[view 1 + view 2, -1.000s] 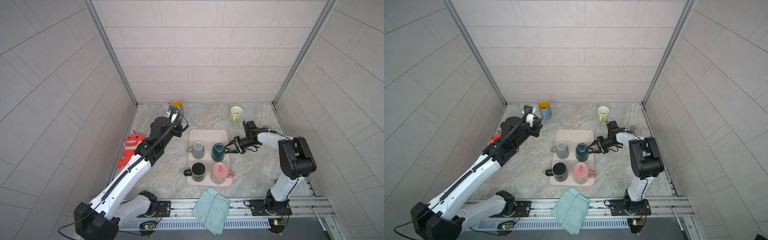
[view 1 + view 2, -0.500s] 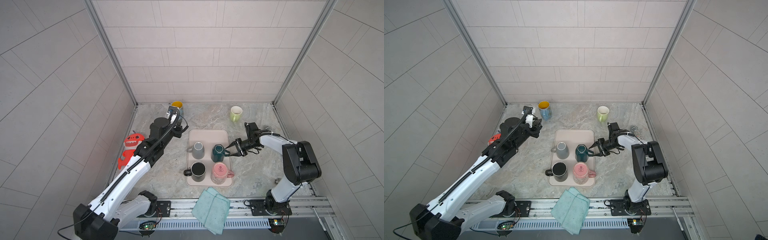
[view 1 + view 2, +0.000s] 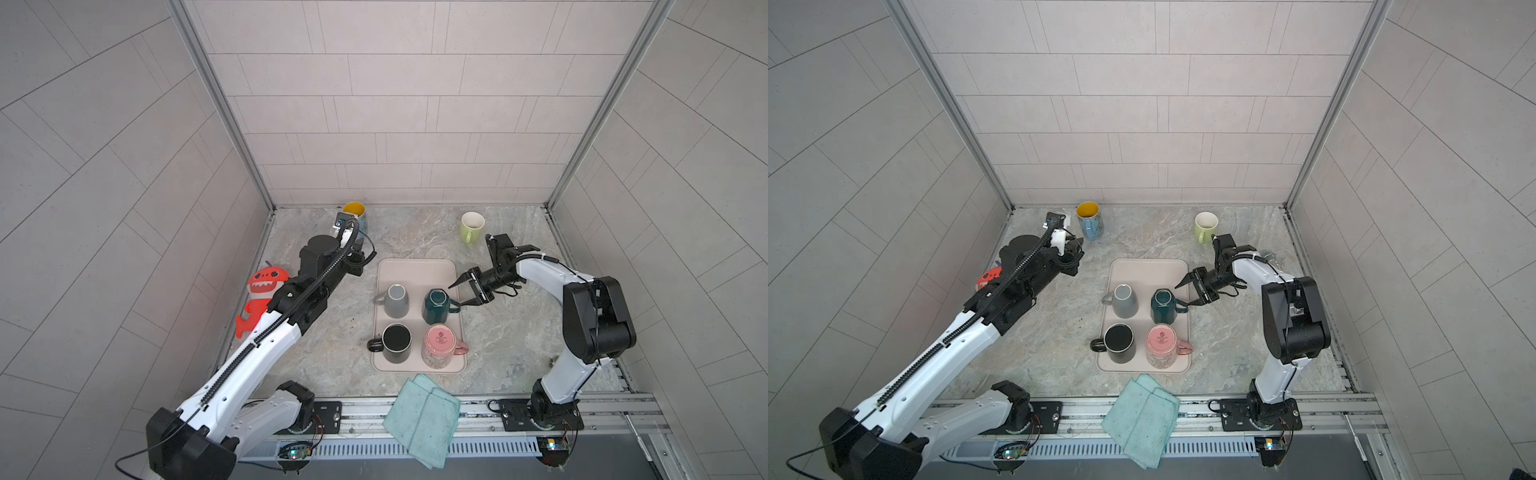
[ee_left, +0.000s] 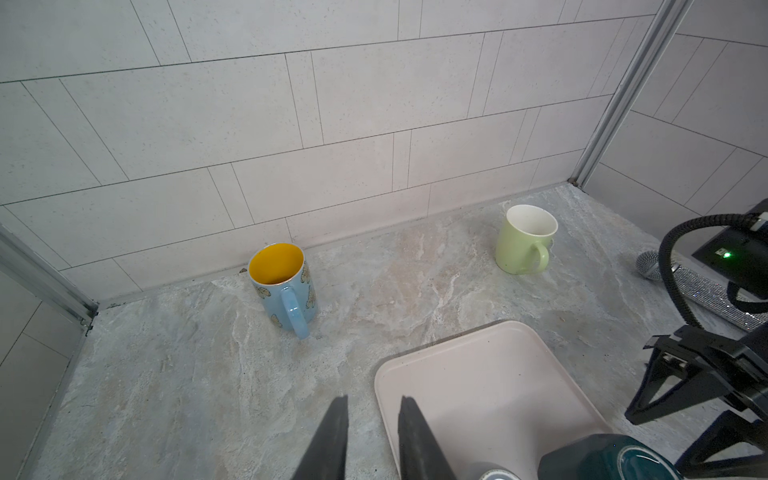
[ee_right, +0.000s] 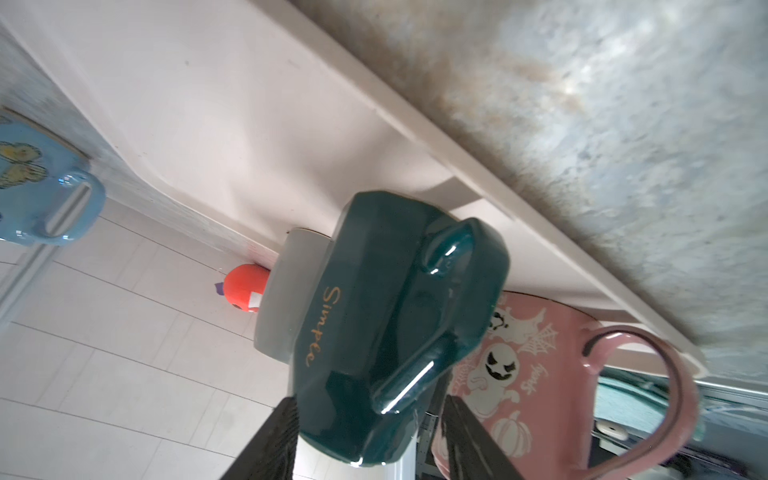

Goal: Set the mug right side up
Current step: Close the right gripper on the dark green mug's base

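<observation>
Past the teal cloth [image 3: 424,419], the dark teal mug [image 3: 435,307] stands upside down at the tray's [image 3: 415,272] right edge, handle between the right gripper's [image 3: 459,296] spread jaws. The tray's far end lies bare. The left gripper [image 4: 373,401], narrowly parted, holds nothing. Only the right wrist view shows gold "Simple" lettering [image 5: 322,328].

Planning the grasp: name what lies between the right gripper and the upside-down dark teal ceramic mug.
Nothing. Both top views show the open right gripper at the handle of the dark teal mug, no object in between.
</observation>
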Tool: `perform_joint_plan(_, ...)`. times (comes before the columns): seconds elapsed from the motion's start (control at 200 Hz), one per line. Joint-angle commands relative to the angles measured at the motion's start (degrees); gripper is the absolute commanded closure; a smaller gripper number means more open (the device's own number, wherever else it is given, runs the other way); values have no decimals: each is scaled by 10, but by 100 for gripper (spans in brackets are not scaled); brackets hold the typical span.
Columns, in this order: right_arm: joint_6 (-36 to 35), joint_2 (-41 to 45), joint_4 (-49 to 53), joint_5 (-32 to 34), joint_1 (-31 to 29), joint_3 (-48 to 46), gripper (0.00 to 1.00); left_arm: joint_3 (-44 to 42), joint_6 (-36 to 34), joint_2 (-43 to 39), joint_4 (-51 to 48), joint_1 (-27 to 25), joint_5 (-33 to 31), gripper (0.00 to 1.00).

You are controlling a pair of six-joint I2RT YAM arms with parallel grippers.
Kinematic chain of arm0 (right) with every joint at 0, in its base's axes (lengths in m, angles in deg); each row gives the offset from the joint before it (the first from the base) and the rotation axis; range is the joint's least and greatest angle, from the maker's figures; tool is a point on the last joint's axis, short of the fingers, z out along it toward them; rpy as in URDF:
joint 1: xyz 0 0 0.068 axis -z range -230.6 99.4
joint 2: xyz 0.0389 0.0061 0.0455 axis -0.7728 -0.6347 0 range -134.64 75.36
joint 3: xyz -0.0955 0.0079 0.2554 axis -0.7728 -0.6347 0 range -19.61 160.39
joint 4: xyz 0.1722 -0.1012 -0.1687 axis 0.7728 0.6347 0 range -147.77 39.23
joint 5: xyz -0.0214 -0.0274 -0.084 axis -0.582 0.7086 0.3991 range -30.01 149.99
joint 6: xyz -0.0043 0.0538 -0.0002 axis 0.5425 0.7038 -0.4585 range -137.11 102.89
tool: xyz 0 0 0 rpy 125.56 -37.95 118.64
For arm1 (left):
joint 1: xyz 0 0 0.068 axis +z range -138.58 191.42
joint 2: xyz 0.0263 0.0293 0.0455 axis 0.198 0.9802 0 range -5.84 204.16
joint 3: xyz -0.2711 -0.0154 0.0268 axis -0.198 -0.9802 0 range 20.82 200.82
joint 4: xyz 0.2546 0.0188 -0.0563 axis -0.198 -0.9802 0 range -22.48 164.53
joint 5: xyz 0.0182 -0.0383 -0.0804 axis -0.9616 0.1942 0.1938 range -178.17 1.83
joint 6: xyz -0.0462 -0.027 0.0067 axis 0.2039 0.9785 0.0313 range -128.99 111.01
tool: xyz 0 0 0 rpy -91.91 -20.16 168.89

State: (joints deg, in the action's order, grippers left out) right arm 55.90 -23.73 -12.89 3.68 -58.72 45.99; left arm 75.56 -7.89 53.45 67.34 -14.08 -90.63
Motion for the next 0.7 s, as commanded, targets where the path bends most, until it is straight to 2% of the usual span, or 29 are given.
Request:
perform_joint_plan(0.0, -36, -8, 79, 17, -4, 17, 43, -6, 3, -13, 7, 4, -4, 75)
perform_joint_plan(0.33, -17, -15, 55, 25, -21, 0, 41, -9, 3, -15, 5, 7, -4, 75)
perform_joint_plan(0.695, -10, -49, 45, 30, -28, 26, 40, -10, -1, -23, -2, 9, -13, 75)
